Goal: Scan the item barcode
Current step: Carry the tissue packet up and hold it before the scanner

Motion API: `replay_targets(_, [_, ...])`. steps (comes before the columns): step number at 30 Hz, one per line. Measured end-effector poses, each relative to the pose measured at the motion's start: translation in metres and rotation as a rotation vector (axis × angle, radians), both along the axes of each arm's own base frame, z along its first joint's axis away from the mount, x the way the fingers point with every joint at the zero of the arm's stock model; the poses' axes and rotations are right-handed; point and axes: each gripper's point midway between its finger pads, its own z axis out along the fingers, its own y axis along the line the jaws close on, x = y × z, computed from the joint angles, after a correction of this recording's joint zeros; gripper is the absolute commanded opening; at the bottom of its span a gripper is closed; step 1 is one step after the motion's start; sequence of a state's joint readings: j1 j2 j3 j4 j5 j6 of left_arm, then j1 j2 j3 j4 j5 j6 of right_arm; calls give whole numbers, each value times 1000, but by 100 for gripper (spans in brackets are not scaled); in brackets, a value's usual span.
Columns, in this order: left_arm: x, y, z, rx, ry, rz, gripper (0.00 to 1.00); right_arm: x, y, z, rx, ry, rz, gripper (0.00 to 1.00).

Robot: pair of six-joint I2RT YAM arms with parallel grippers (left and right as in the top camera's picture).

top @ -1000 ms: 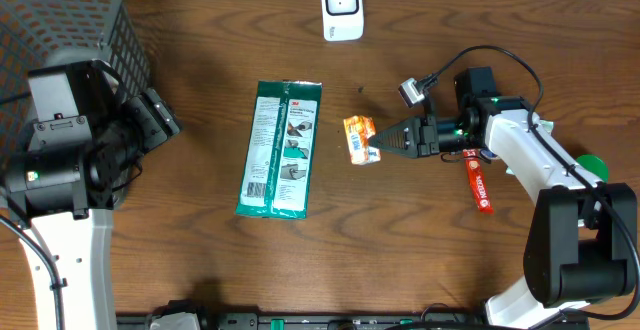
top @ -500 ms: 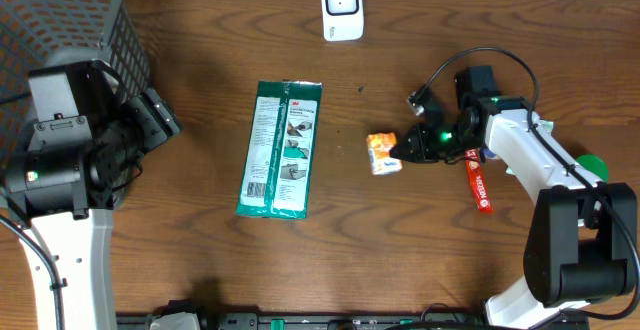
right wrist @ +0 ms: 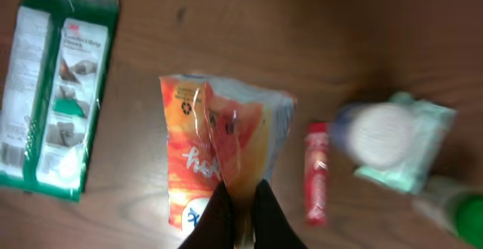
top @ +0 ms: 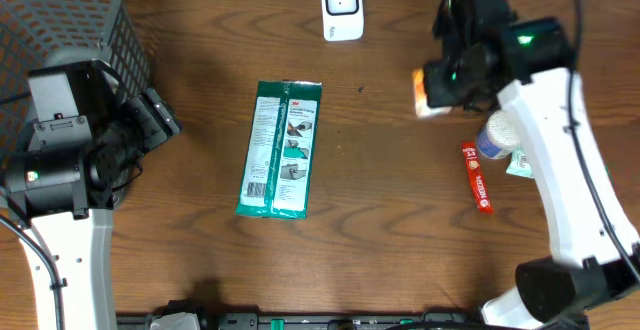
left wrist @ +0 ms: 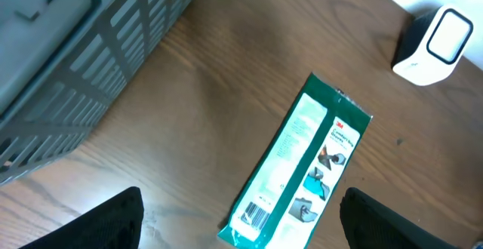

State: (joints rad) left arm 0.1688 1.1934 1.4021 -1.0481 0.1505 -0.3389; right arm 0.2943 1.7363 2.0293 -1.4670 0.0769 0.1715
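Note:
An orange snack packet (top: 428, 95) hangs in the air above the table's right side, pinched by my right gripper (top: 447, 82), which is shut on it. From the right wrist the packet (right wrist: 215, 151) dangles crumpled below the closed fingers (right wrist: 243, 215). The white barcode scanner (top: 342, 7) stands at the far edge, to the packet's left. A green wipes packet (top: 281, 148) lies flat mid-table, its barcode end nearest my left gripper (left wrist: 245, 230), which hovers open to the left of the green packet (left wrist: 302, 166) with nothing between its fingers. The scanner (left wrist: 434, 45) shows at upper right there.
A grey wire basket (top: 70, 20) fills the far left corner. Under the right arm lie a red tube (top: 477, 177), a white-capped bottle (top: 497, 135) and a teal packet (top: 520, 160). Right wrist view shows the red tube (right wrist: 317, 173) and the bottle cap (right wrist: 381, 132).
My right arm has lifted the orange packet off the table and carried it up and toward the far right. The left arm and the green packet have not moved.

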Motion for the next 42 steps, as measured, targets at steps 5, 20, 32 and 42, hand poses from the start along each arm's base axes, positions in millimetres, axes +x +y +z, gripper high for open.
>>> replay_targets(5, [0, 0, 0, 0, 0, 0, 81, 0, -25, 91, -30, -216, -96, 1])
replay_targets(20, [0, 0, 0, 0, 1, 0, 82, 122, -4, 69, -200, -396, -167, 1])
replay_targets(32, [0, 0, 0, 0, 2, 0, 82, 215, 99, 3, -424, -592, 9, 1])
replay_targets(42, [0, 0, 0, 0, 1, 0, 81, 248, 146, -73, -555, -594, 176, 1])
